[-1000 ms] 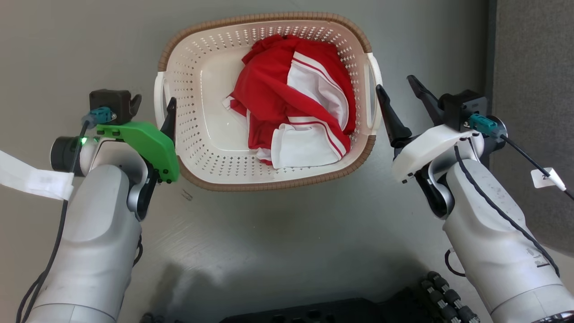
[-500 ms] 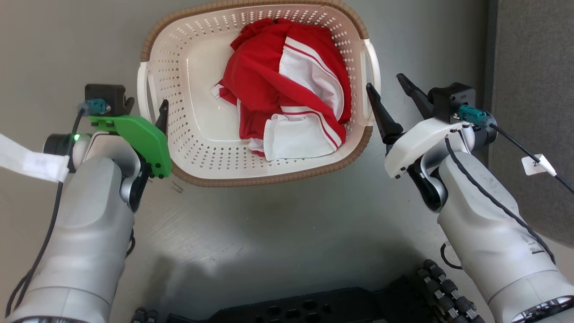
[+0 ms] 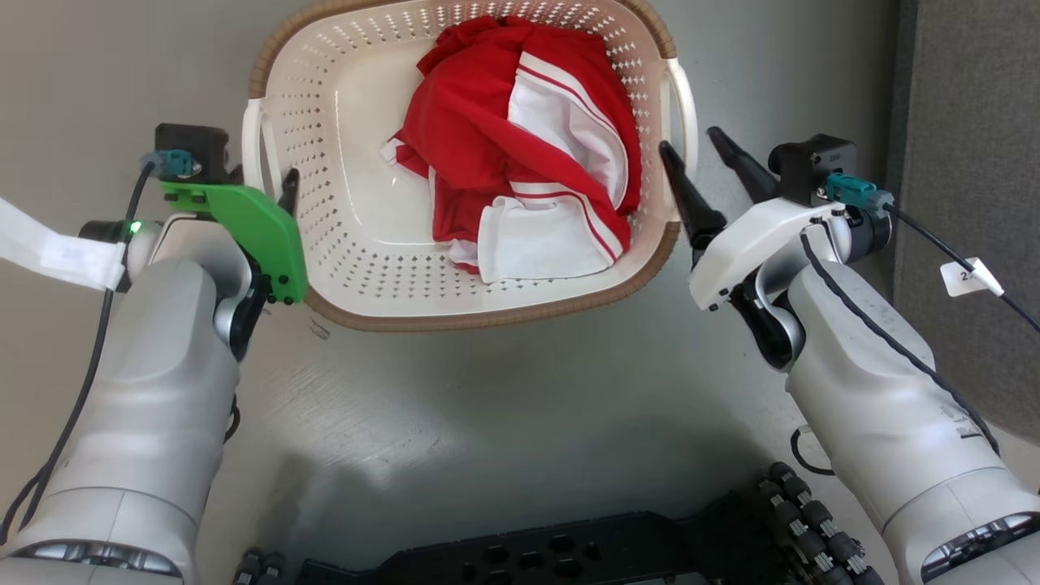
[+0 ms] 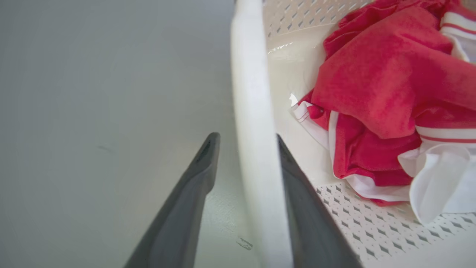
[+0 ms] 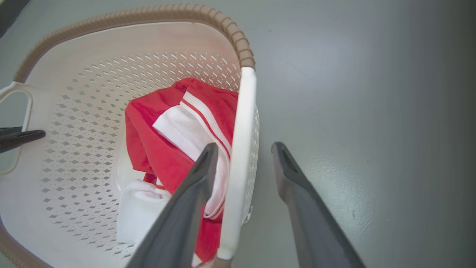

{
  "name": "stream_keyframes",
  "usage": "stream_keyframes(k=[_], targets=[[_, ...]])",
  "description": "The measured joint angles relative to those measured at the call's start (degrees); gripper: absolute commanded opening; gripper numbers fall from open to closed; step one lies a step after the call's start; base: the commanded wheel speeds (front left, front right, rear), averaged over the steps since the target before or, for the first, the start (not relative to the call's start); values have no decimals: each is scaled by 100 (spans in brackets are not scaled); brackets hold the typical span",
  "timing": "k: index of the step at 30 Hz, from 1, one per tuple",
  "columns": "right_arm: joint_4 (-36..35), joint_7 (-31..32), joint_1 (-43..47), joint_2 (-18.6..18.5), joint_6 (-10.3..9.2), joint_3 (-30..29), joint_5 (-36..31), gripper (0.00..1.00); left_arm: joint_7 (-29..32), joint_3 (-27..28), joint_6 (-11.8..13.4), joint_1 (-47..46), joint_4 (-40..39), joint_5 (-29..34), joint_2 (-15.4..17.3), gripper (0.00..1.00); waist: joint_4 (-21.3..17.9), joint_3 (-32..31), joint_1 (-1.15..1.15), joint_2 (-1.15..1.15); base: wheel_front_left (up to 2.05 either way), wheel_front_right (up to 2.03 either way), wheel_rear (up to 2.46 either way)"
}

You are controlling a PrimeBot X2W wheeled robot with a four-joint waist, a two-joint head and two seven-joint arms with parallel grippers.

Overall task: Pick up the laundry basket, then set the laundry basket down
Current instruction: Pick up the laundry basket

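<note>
The laundry basket [image 3: 487, 313] is cream with perforated walls and a brown woven rim, and it rests on grey floor at the top centre of the head view. It holds a crumpled red and white garment [image 3: 520, 154]. My left gripper [image 3: 262, 183] is open, its fingers on either side of the basket's white left handle [image 4: 253, 111]. The inner finger touches the handle and the outer stands a little off it. My right gripper [image 3: 691, 145] is open astride the right handle [image 5: 243, 130], one finger over the garment [image 5: 156, 149] and one outside the basket.
My black wheeled base [image 3: 569, 552] lies along the bottom edge of the head view. A darker grey panel [image 3: 967, 162] runs down the right side beside my right arm. Grey floor [image 3: 487, 422] stretches between base and basket.
The whole head picture has shifted, so the basket now sits higher and looks larger. Both grippers stay open astride the same handles. The basket has not left the floor.
</note>
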Motion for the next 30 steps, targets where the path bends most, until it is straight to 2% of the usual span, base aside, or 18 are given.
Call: stream_keyframes(k=[4,19,30], targets=[[48,-8,-35,51,4,78,90,0,22,-29,-43,-93,94,-47,-115,0,4,7,0,0,0,0,0],[670,-24,-229,94,0,97,151,0,-87,-257,-42,-141,331,-425,-229,0,-8,-189,0,0,0,0,0],[1188,-16,-224,118,7,178,322,0,35,-414,-41,97,511,-1024,-354,0,-37,-598,0,0,0,0,0]])
